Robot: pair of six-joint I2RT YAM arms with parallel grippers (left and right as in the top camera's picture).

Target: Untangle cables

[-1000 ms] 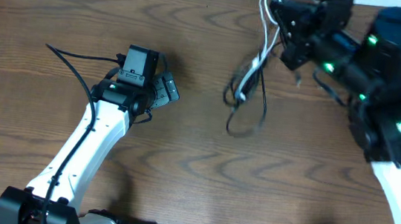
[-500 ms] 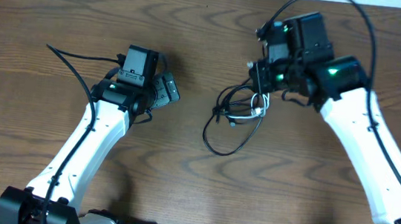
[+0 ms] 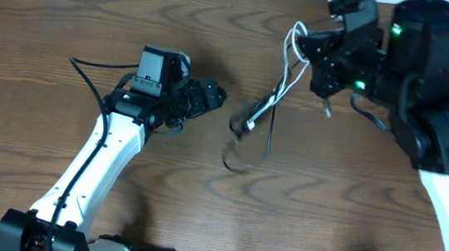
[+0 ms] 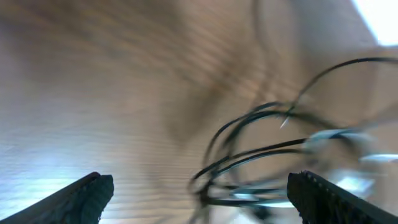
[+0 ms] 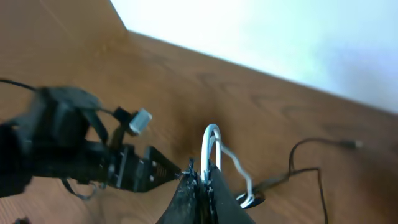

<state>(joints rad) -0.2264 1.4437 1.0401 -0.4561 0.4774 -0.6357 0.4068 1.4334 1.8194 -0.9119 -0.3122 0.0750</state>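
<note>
Nearest me, my left gripper (image 3: 211, 97) stands spread wide and empty at about nine o'clock of the cables (image 3: 257, 116). Its wrist view shows their black loops, blurred, between the two fingertips. The bundle sits toward one o'clock of the middle of the table (image 3: 49, 48); whether its lowest loop touches the wood I cannot tell. From there it runs up slantwise to my right gripper (image 5: 200, 182) at its one o'clock, whose fingers are pressed together on a white cord (image 5: 211, 140) that arches out of the pinch. I judge these cords light, limp and a little springy, likely to slip through smooth pads and to cinch tighter under a hard pull. The left should take a single black loop low down, close to the tangle. I can read no brand, label or writing anywhere.
</note>
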